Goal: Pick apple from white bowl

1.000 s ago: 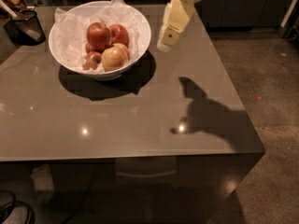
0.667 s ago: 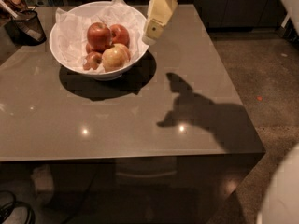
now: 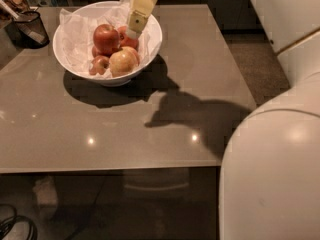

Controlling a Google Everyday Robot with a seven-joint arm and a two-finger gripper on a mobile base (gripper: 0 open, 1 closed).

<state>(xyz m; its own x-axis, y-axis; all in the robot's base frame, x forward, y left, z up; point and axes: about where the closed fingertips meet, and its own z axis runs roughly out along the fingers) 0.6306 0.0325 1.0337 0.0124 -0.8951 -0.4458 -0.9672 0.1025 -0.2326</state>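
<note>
The apple (image 3: 106, 38), deep red and glossy, sat at the back left of the fruit pile inside the white bowl (image 3: 107, 79). A brighter red apple (image 3: 126, 42) lay just to its right and a pale yellow-tan apple (image 3: 123, 62) in front of it. A small reddish one (image 3: 99, 64) was tucked low at the front left. Crumpled white paper (image 3: 75, 34) lined the bowl under the fruit.

The gripper (image 3: 132, 31) reached down from the top edge over the bowl's right side. Its pale tip was over the brighter red apple, just right of the dark one. Whether it touched any fruit could not be told, but the gripper was spread wide.

The bowl stood on the far left part of a glossy grey-brown counter (image 3: 175, 149). It threw a dark shadow forward, and the arm's shadow (image 3: 200, 116) lay across the middle right. Two small light reflections shone near the front edge. A black mesh cup (image 3: 31, 28) stood at the far left corner, apart from the bowl. Dark floor (image 3: 257, 59) lay past the counter's right edge, and the robot's white body (image 3: 272, 179) filled the lower right.
</note>
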